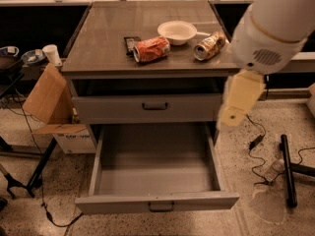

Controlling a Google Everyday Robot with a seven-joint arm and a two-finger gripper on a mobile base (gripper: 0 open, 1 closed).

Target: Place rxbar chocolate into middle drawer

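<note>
The rxbar chocolate (130, 43) is a small black bar lying flat on the cabinet top, just left of and partly behind a crushed orange can (151, 49). The middle drawer (156, 202) stands pulled fully open below, and its grey tray holds nothing. The handled drawer front (147, 107) above it is shut. My arm (268, 31) comes in from the upper right, with a cream finger (241, 98) hanging in front of the cabinet's right edge. My gripper itself is in view.
A white bowl (177, 32) and a crushed gold-brown can (209, 45) sit on the top, right of the orange can. A cardboard box (47, 96) and a white cup (50, 54) are at the left. Cables (256, 154) and a black stand foot (287, 171) lie on the floor at the right.
</note>
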